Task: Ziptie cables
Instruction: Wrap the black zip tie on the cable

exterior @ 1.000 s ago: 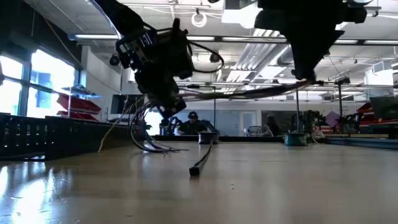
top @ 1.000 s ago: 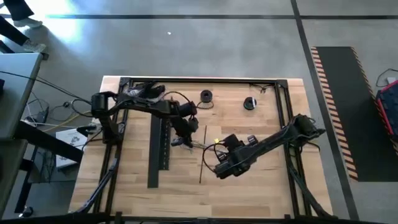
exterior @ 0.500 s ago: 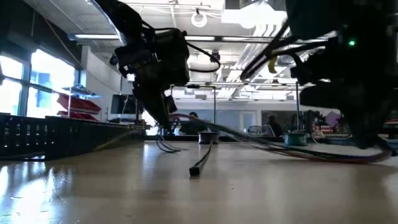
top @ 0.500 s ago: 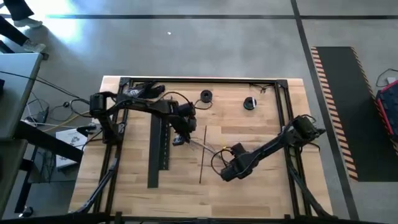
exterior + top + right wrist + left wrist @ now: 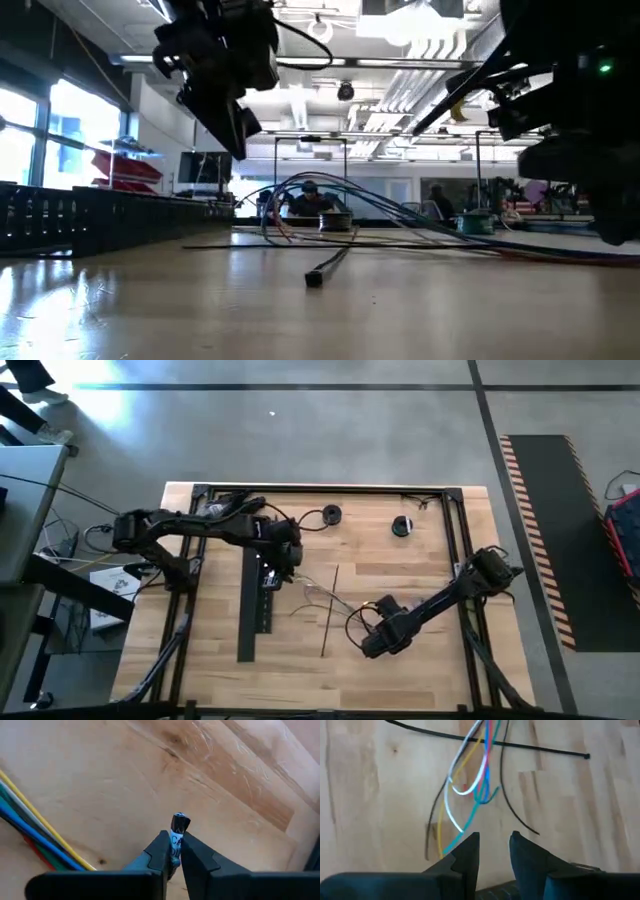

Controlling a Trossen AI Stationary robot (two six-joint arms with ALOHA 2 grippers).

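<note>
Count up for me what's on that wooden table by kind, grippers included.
Grippers: 2 (left gripper, right gripper)
Cable bundle: 1
Black slotted channel: 1
Thin dark strip: 1
Small round dark items: 2 (one, the other)
Total: 7

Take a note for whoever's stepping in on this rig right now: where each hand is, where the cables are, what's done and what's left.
Left hand: open and empty, raised over the table next to the black channel, facing the loose ends of the cables.
Right hand: low at the table, shut on a dark labelled stub that looks like the cables' bound end.
Cables: they run across mid-table between the two hands, fanned out at the left end.
Done: nothing tied. The thin black strap lies straight across the wires, not looped.
Left: gather the wires, wrap the strap and cinch it.
</note>
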